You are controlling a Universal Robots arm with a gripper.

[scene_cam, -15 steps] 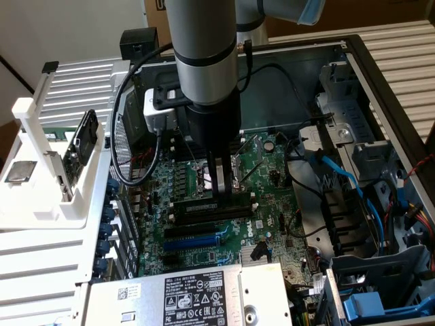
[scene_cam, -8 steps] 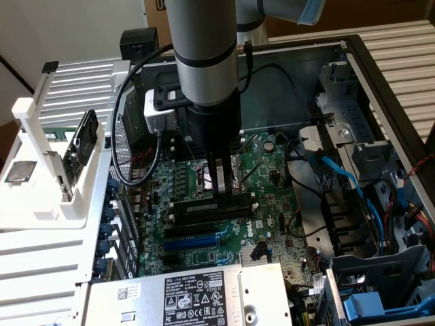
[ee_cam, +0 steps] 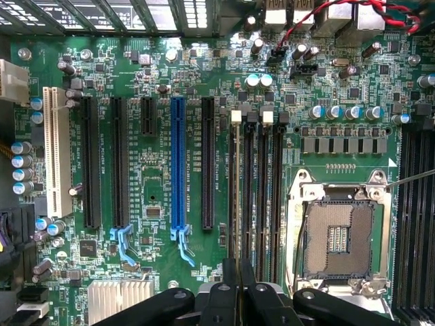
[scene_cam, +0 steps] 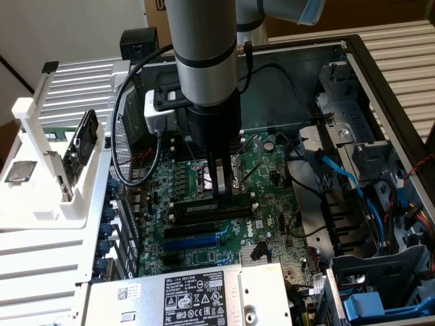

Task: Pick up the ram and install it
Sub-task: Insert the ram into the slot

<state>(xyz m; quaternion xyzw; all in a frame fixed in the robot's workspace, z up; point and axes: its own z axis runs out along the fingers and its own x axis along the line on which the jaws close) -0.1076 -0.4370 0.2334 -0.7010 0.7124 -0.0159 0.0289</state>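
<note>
Metal computer case (scene_cam: 292, 58) holding green motherboard (ee_cam: 156, 204), ram (scene_cam: 211, 206) upright in memory slot (ee_cam: 236, 117), gripper (ee_cam: 239, 278) pinching its top edge.

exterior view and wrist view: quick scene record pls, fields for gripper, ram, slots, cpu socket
setting: open pc, motherboard exposed
gripper: lowered onto the memory slots, fingers closed on the ram's top edge
ram: on edge in the memory slot nearest the black expansion slot; whether fully seated, cannot tell
other memory slots: empty
blue slot: empty
cpu socket: bare, beside the memory slots
</note>
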